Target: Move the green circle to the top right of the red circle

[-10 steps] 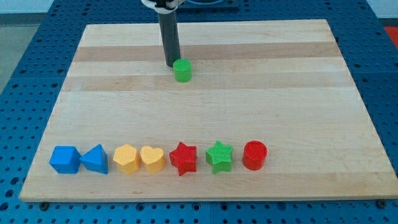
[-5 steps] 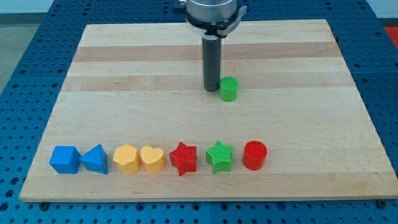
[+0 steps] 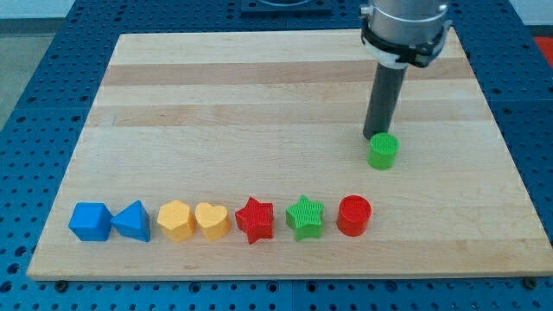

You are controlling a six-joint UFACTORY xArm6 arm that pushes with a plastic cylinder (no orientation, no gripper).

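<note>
The green circle (image 3: 383, 151) stands on the wooden board (image 3: 216, 130), right of centre. The red circle (image 3: 353, 215) is at the right end of a row of blocks near the view's bottom. The green circle is up and slightly right of the red circle, with a gap between them. My tip (image 3: 373, 135) rests on the board just above and left of the green circle, touching or almost touching its upper-left edge.
The row near the view's bottom holds, from left: a blue cube (image 3: 91, 221), a blue triangle (image 3: 132, 221), a yellow hexagon (image 3: 175, 219), a yellow heart (image 3: 212, 220), a red star (image 3: 254, 219), a green star (image 3: 304, 217).
My tip has swept from the upper middle of the board towards the right and down, pushing the green circle with it. The row of blocks has not moved.
</note>
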